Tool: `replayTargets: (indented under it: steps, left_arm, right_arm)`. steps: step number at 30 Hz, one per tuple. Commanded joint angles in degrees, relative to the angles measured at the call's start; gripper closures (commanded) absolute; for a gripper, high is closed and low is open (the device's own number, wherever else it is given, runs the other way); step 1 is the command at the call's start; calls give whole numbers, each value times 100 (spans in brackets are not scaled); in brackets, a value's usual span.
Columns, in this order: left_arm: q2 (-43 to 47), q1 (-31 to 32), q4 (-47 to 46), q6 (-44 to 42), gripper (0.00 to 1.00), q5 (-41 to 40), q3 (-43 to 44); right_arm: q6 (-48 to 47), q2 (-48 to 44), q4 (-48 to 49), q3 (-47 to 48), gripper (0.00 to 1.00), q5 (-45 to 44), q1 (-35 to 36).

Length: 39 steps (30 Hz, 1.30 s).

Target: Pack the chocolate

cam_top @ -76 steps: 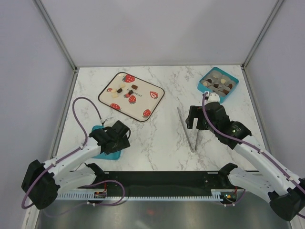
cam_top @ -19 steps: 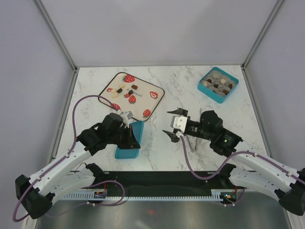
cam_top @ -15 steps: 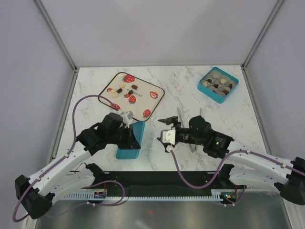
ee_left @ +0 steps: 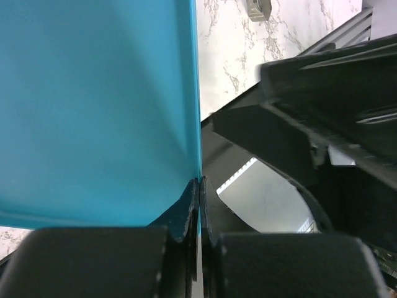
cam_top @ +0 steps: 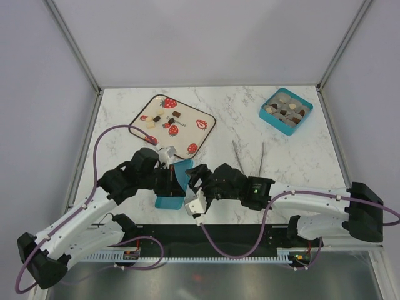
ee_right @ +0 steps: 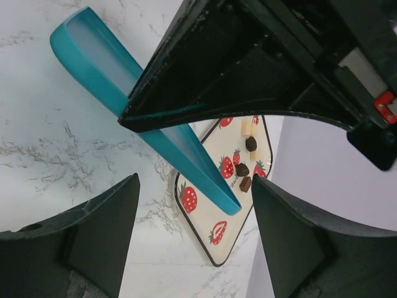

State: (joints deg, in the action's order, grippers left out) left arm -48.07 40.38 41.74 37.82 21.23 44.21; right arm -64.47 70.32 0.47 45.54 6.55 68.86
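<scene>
The chocolate [cam_top: 164, 119] is split between two places: several small dark, tan and cream pieces lie on the strawberry-printed tray [cam_top: 199, 134], and more fill the teal box [cam_top: 304, 120] well to the right of the tray, near the back corner of the counter [cam_top: 237, 112]. Just in front of the tray's near edge, the left gripper [cam_top: 167, 177] is pressed together on the rim of a teal lid [cam_top: 179, 175]. It holds the lid up on edge and tilted, with the lid's lower side close to the counter. In the left wrist view the lid's thin wall is pinched between the two fingers. The right gripper [cam_top: 192, 184] hangs just beside the lid on the side away from the left arm. It is spread wide and empty, with the lid's edge and the tray in sight beyond its fingers. A pair of metal tongs [cam_top: 237, 156] lies to the right of the tray, nearer the arms. The step in hand looks like a handover or steadying of the lid. Next, the right gripper would need to line up with the lid's free edge and close on it before the left lets go, without knocking the lid against the tray. With pieces yet on the tray, packing seems unfinished.
</scene>
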Motion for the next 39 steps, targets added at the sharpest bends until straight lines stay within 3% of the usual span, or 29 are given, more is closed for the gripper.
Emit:
replayTargets:
  steps: [1, 6, 10, 15, 19, 23, 24, 25, 27, 28, 30, 31, 35, 38, 39]
  left_arm:
    - [123, 40, -60, -249, 98, 302, 202]
    - [132, 31, -60, -275, 98, 575, 246]
    - [149, 40, -52, -337, 98, 645, 316]
    - [114, 40, 19, -276, 98, 715, 597]
    - [-123, 40, 141, -118, 82, 549, 1499]
    - [-605, 14, 807, -214, 56, -607, 2854]
    - [-737, 5, 923, -223, 50, -864, 3187]
    - [-956, -21, 1046, -240, 38, -1119, 3861]
    - [-1203, -48, 1222, -275, 29, -1848, 4524]
    - [-1404, -65, 1249, -293, 22, -2068, 5136]
    - [-1564, -83, 1241, -293, 11, -2702, 5641]
    - [-1652, -100, 1240, -276, 3, -2869, 6061]
    - [-2108, -136, 1153, -267, 0, -3275, 6758]
    - [-2293, -145, 820, -284, 0, -3152, 6724]
    - [-2407, -145, 697, -276, 0, -3134, 6524]
  right_arm:
    - [-672, 349, 129, 341, 19, -118, 57]
    - [-1181, 772, 59, 526, 23, -259, 101]
    - [-1463, 1035, 67, 649, 33, -356, 128]
    - [-1420, 1045, 111, 571, 69, -294, 136]
    - [-841, 790, 498, 368, 100, -312, 206]
    - [151, 474, 542, 298, 100, -426, 312]
    - [789, 291, 638, 193, 100, -496, 321]
    - [1065, 184, 673, 123, 100, -540, 330]
    - [1732, -148, 926, -131, 100, -619, 330]
    - [2536, -246, 1068, -220, 100, -1002, 321]
    - [3200, -492, 1166, -370, 100, -1487, 312]
    - [3926, -546, 1131, -370, 100, -2212, 295]
    - [5205, -722, 517, -143, 100, -2957, -283]
    - [6099, -932, 51, 147, 100, -2390, -1503]
    - [6321, -994, 15, 235, 100, -2160, -2281]
